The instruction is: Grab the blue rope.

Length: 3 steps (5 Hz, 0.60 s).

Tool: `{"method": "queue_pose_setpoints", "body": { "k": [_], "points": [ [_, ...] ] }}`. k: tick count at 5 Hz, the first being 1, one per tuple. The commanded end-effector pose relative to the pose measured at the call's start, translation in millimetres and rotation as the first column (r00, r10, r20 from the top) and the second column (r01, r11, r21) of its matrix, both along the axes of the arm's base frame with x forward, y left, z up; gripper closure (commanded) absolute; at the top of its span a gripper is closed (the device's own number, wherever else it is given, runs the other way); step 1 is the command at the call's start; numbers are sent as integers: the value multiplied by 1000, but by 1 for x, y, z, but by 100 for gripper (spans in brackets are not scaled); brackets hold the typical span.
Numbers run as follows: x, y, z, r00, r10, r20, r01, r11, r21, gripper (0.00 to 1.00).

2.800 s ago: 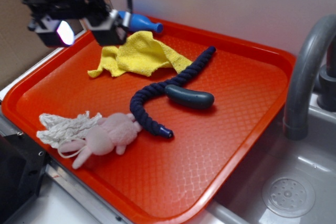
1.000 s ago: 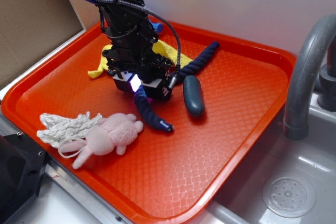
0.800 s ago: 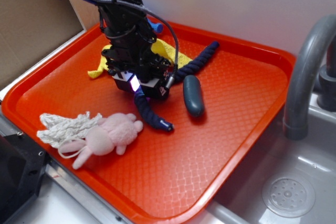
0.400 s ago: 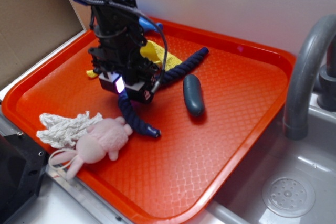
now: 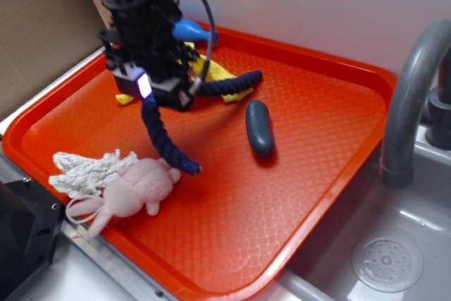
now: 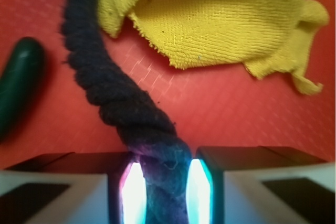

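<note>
- The gripper (image 5: 156, 93) is clenched on the blue rope (image 5: 166, 139), its two lit pads pinching the cord mid-length.
- The rope sits over the tray (image 5: 296, 195): one end hangs down beside the pink plush toy (image 5: 134, 188), the other trails across the yellow cloth (image 6: 220, 19).
- The grab looks done; what is left, at most, is lifting it fully clear.
- The dark capsule (image 5: 259, 127) lies on the tray, apart from the rope.

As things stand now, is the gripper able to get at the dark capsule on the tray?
Probably not yet. The gripper is shut on the blue rope, so its jaws are full. The capsule itself lies uncovered on the tray, with nothing on top of it.
</note>
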State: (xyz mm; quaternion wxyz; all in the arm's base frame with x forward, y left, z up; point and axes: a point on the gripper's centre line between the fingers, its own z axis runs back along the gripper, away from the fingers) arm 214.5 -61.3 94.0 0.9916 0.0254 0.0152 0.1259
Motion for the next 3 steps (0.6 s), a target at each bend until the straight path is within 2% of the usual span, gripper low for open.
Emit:
{"method": "queue_pose_setpoints", "body": {
  "k": [1, 2, 3],
  "points": [
    [-7, -18, 92, 998, -21, 59, 28, 992, -119, 100],
    [-6, -19, 109, 998, -19, 64, 26, 994, -105, 100],
    [-5, -16, 112, 998, -56, 38, 61, 987, -148, 100]
  ]
}}
